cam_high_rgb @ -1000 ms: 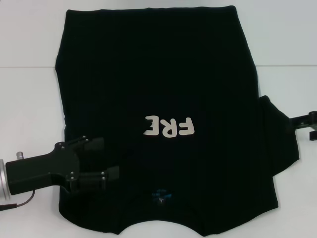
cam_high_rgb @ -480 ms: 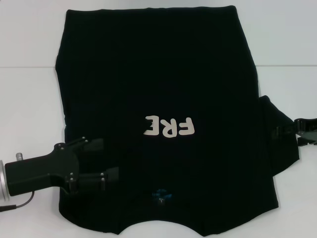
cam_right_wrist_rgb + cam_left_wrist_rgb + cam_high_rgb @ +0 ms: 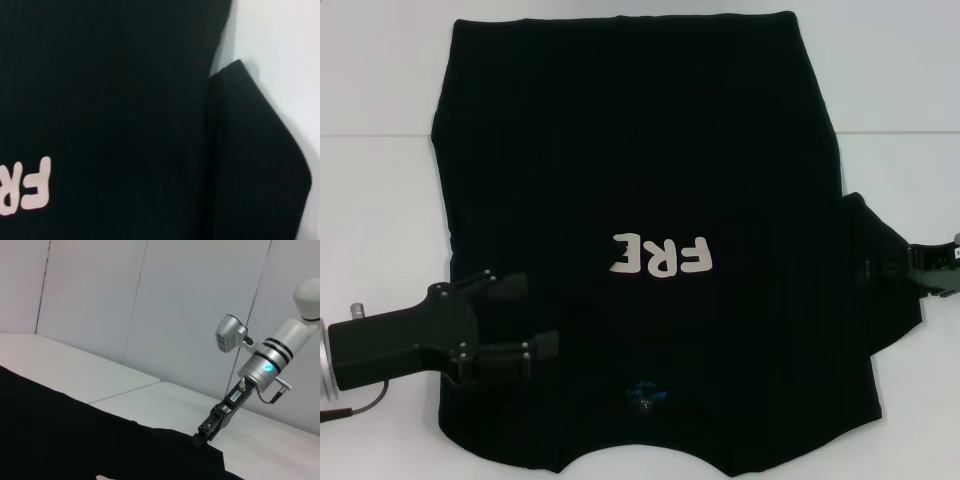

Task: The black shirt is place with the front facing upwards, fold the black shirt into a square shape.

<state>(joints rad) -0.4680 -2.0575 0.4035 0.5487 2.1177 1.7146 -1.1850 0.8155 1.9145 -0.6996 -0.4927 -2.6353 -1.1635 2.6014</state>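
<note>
1. The black shirt (image 3: 640,200) lay flat on the white table (image 3: 380,200), lettering up.
2. Left gripper (image 3: 525,318) hovered over the shirt's left shoulder, fingers spread, empty.
3. Right gripper (image 3: 895,270) was at the shirt's right sleeve; grip indiscernible.

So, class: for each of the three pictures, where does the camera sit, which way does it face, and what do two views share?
Head view: high on the robot, facing down at the black shirt; left gripper open, right gripper at the sleeve.
Left wrist view: low, facing across the shirt to the right gripper.
Right wrist view: above the sleeve, no fingers showing.
Shared: head and right wrist views show the white lettering.
</note>
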